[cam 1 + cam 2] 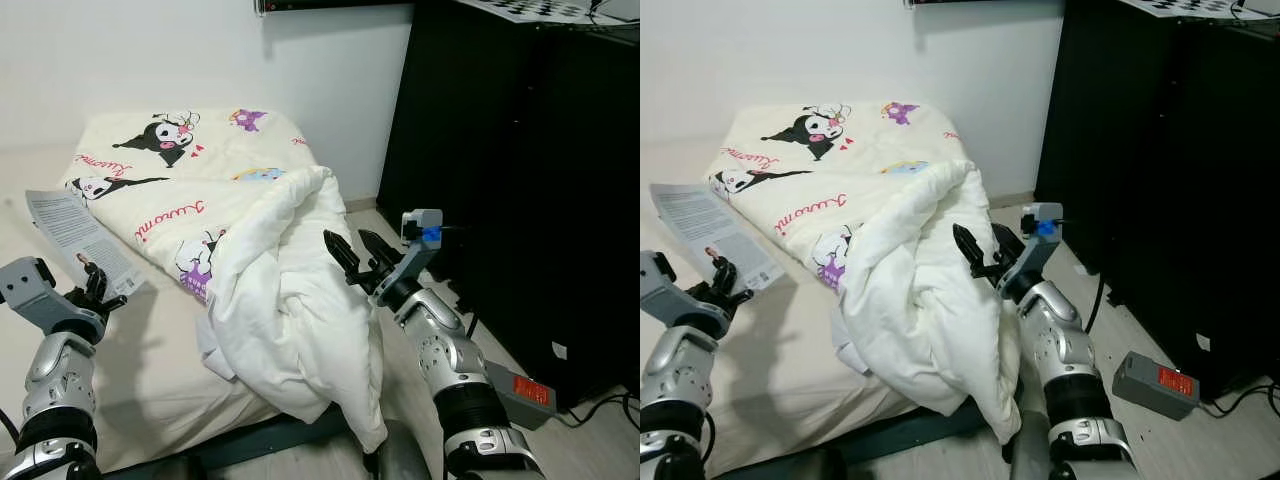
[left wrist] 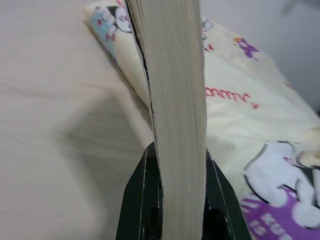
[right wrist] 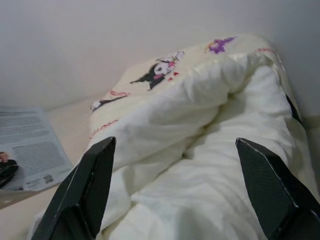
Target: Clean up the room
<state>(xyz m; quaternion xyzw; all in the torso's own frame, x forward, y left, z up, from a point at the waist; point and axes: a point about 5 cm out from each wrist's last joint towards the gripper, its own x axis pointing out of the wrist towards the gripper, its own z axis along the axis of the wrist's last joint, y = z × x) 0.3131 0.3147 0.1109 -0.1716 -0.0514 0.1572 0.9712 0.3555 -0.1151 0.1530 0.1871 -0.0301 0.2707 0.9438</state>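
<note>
Item 1. Left gripper (image 1: 97, 290): I had its two black fingers (image 2: 142, 200) clamped on the lower edge of a thick book with a grey printed back cover and cream page block (image 1: 82, 240), held up over the bare cream mattress (image 1: 150, 370). In the left wrist view the page edges ran straight out from between the jaws.

Item 2. Right gripper (image 1: 352, 252): fingers spread wide apart, holding nothing, poised just beside the near folds of the bunched white quilt (image 1: 290, 320). In the right wrist view both black fingers (image 3: 87, 187) framed those folds.

Item 3. Quilt: cream top side printed with black-and-white cartoon characters and red script (image 1: 165, 170), lying across the far part of the mattress, its white underside heaped at the right edge and drooping toward the floor.

Item 4. Surroundings: tall black cabinet (image 1: 520, 170) to the right; a grey box with a red label (image 1: 1155, 385) on the floor beside it; white wall (image 1: 150, 60) behind.

Step in hand, as I judged it: tidying the bed, book lifted clear, quilt not yet gripped. The next move called for closing the right fingers on a firm fold, not loose surface cloth, and finding the book a resting place.

Writing: the red script and the cover text were too small for me to read.
</note>
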